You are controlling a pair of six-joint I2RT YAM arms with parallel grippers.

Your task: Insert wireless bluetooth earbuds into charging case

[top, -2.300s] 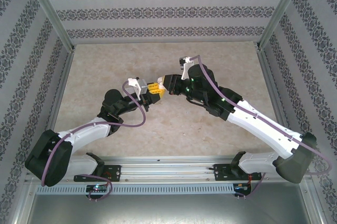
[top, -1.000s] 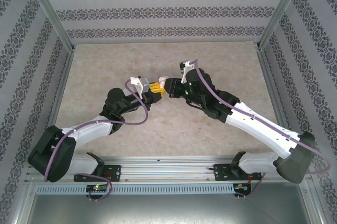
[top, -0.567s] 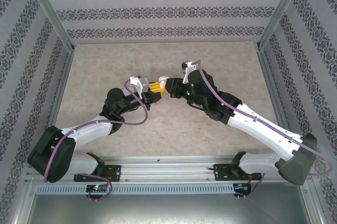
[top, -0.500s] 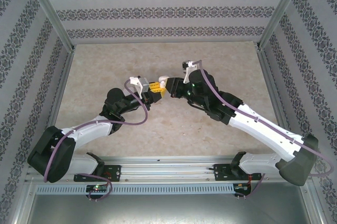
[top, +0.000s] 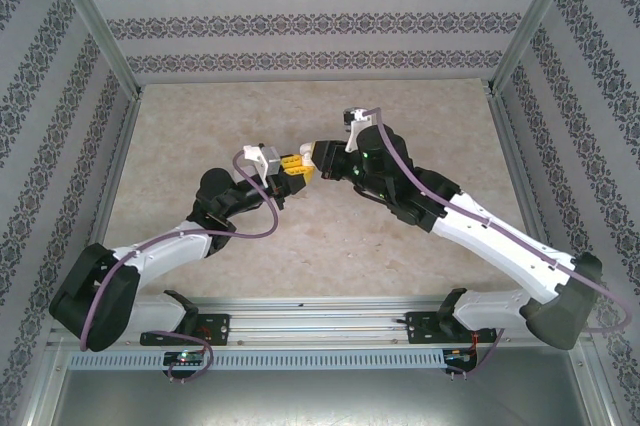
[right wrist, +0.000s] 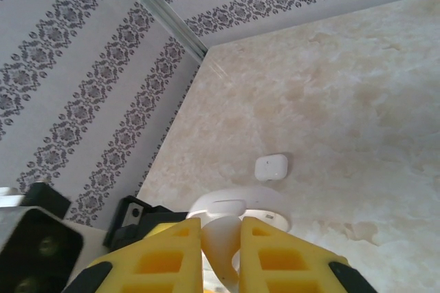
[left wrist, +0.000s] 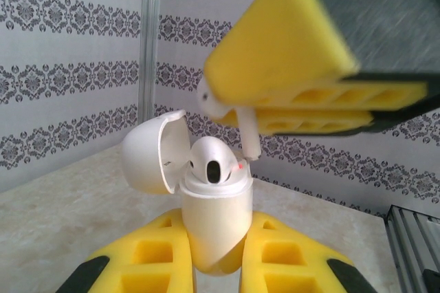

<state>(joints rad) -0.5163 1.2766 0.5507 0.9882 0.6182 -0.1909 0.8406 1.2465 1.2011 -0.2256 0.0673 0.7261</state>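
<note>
**Item 1. My left gripper** (left wrist: 214, 246). The jaws were drawn narrow and clamped on the lower body of the charging case (left wrist: 214, 214). I held the case upright in the air over the middle of the table (top: 420, 116).

**Item 2. Charging case.** It was white and rounded. Its lid (left wrist: 152, 152) was hinged open and tipped back to the left in my left wrist view.

**Item 3. Seated earbud** (left wrist: 212, 164). This white earbud sat in the mouth of the case with its bud uppermost (a small red dot showed on the rim beside it).

**Item 4. My right gripper** (left wrist: 223, 104). It met the left gripper tip to tip from the right. The jaws were pinched narrow on the held earbud (left wrist: 247, 135).

**Item 5. Held earbud.** It was white and its stem pointed down. The stem tip was just above the right side of the case's rim, beside the seated earbud. I could not tell whether it touched the rim.

**Item 6. Second case** (right wrist: 271, 167). This white rounded square was closed. It lay flat on the table below, well apart from both grippers.

**Item 7. Table.** The top was pale and marbled, with patterned walls on the left, right and far sides.
</note>
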